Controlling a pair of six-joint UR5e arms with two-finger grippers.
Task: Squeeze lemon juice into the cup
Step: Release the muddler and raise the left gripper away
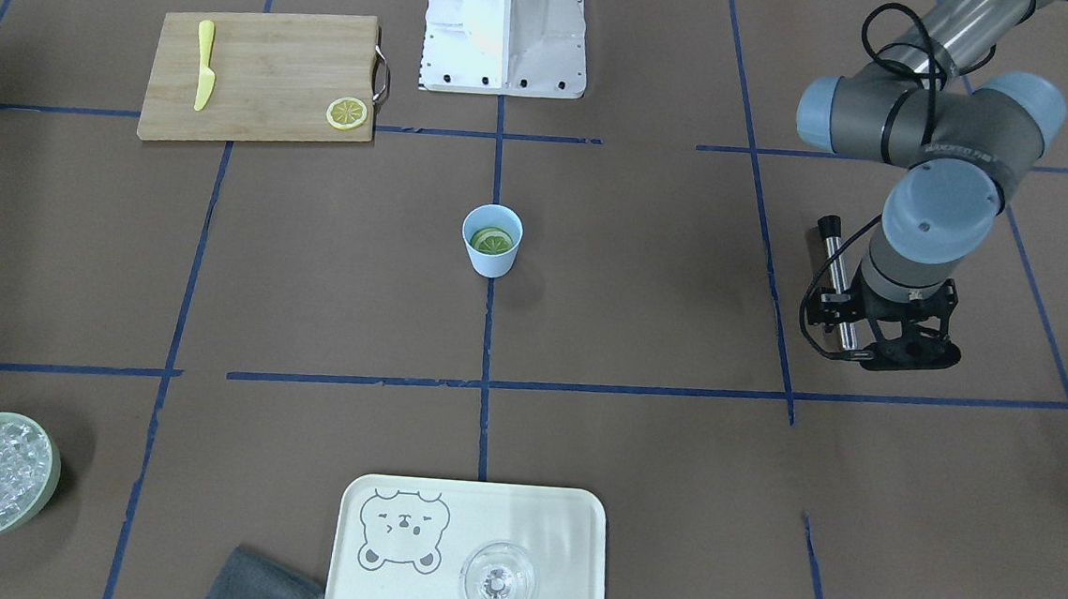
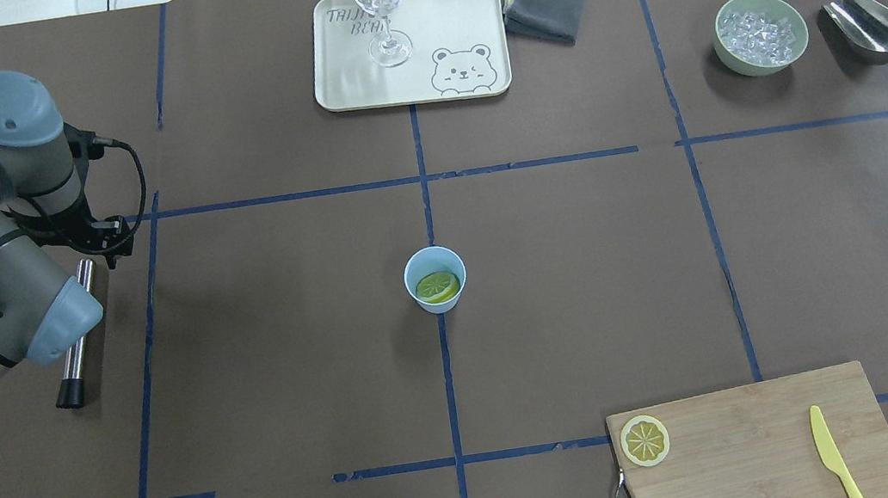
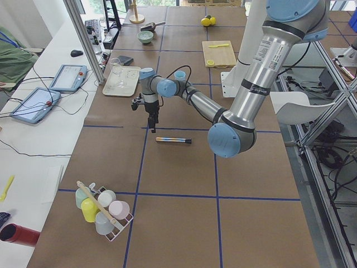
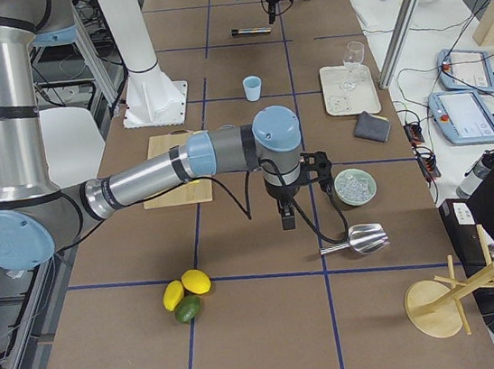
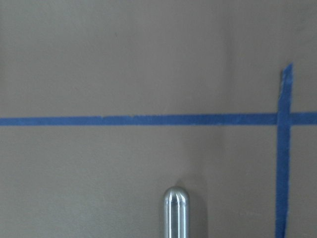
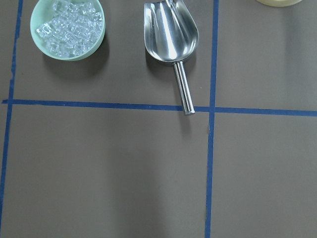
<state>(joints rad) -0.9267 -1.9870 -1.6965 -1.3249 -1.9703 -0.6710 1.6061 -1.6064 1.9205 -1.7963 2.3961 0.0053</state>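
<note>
The light-blue cup (image 1: 491,257) stands upright at the table's middle, and also shows in the overhead view (image 2: 438,300). A lime slice (image 1: 491,239) lies inside it, cut face up, seen from overhead too (image 2: 437,286). A lemon slice (image 1: 347,114) lies on the cutting board's corner. My left gripper (image 1: 906,354) points down far to the cup's side, over a metal rod (image 1: 840,281). Its links look spread and it holds nothing. My right gripper (image 4: 286,220) shows only in the exterior right view, near the ice bowl. It is open.
A wooden cutting board (image 1: 258,74) holds a yellow knife (image 1: 204,65). A cream tray (image 1: 471,521) carries a clear glass (image 1: 497,581), with a grey cloth (image 2: 544,5) beside it. A pale-green bowl of ice (image 2: 760,35) and a metal scoop (image 2: 874,32) sit together.
</note>
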